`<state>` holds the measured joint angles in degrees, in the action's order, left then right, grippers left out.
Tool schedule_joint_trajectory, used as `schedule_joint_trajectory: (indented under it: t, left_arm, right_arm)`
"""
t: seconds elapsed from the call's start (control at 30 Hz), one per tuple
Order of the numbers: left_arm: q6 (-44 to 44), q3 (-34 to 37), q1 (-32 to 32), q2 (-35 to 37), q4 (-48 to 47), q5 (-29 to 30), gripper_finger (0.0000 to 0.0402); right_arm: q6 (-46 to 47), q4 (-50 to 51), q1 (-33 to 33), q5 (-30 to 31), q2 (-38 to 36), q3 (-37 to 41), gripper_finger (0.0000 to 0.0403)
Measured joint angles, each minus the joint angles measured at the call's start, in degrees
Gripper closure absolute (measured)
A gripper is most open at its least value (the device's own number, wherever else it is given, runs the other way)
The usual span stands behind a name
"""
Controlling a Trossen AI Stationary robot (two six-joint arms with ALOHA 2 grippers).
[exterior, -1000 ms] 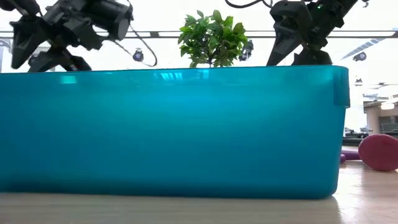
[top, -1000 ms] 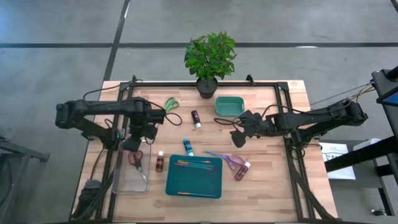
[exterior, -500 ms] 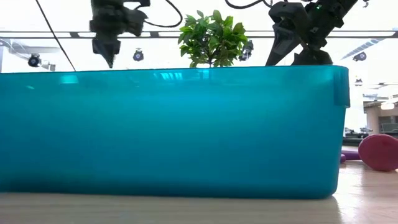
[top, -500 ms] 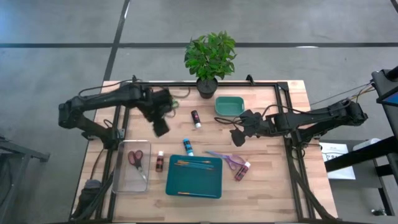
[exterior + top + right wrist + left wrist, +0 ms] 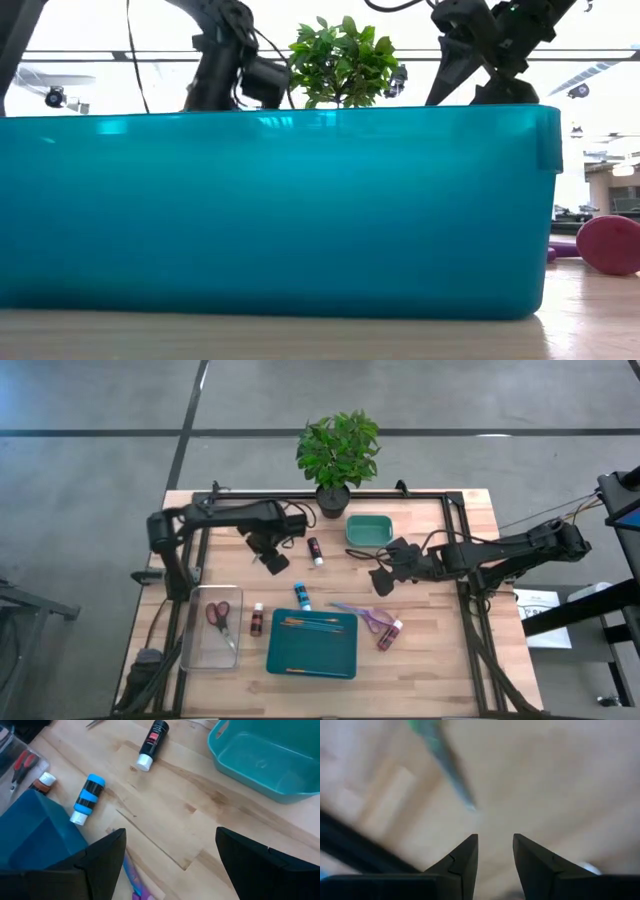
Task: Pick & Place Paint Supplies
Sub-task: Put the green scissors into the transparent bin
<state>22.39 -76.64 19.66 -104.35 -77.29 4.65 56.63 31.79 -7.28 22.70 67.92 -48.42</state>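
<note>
From above, a wooden table (image 5: 430, 650) carries scattered paint supplies. The left gripper (image 5: 273, 563) hangs over bare wood; its jaws stand slightly apart and hold nothing. Just beside them, toward the right arm, lies the black paint bottle (image 5: 314, 550), and beyond them, hidden from above by the left arm, are green-handled scissors (image 5: 275, 525). The blue paint bottle (image 5: 302, 597) lies between the two grippers, nearer the front. The right gripper (image 5: 380, 582) hovers with jaws mostly open and empty, just in front of a small green bin (image 5: 371, 531). Below those jaws lie purple scissors (image 5: 368, 617) and a pinkish paint bottle (image 5: 389, 634). A teal tray (image 5: 312, 660) at the front holds thin brushes (image 5: 311, 623), with a dark red paint bottle (image 5: 257, 620) just beside it, and next to that a clear tray (image 5: 200, 645) with red scissors (image 5: 219, 615). A potted plant (image 5: 337, 452) stands at the far edge. From table height, the teal tray's wall (image 5: 280, 210) fills the picture, with both arms and the plant's leaves above it. The left wrist view is blurred: two dark jaws with a narrow gap over pale wood, nothing between them. The right wrist view shows the wide-set jaws over the table, with the black bottle (image 5: 152, 744), blue bottle (image 5: 88, 798) and green bin (image 5: 270, 760) ahead of them.
</note>
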Motion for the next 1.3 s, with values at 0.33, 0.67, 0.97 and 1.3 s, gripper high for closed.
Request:
schedule_joint_trajectory:
  t: [0.33, 0.67, 0.97, 1.3]
  left_arm:
    - [0.12, 0.16, 2.63, -3.85, 1.68, 7.41, 0.0272]
    - [0.59, 6.08, 3.32, -3.92, 6.26, 5.82, 0.0272]
    - [0.34, 9.23, 3.5, -3.88, 11.27, 5.42, 0.0272]
    - [-0.06, 12.51, 4.06, -3.88, 14.36, 4.34, 0.0272]
  right_arm:
    - [0.45, -0.57, -0.37, -0.15, 0.0, 0.0, 0.01]
    - [0.37, -0.65, -0.35, -0.06, -0.02, 0.0, 0.01]
    - [0.21, -0.59, -0.33, 0.04, -0.02, 0.0, 0.01]
    - [0.41, -0.54, -0.33, 0.05, -0.02, 0.0, 0.01]
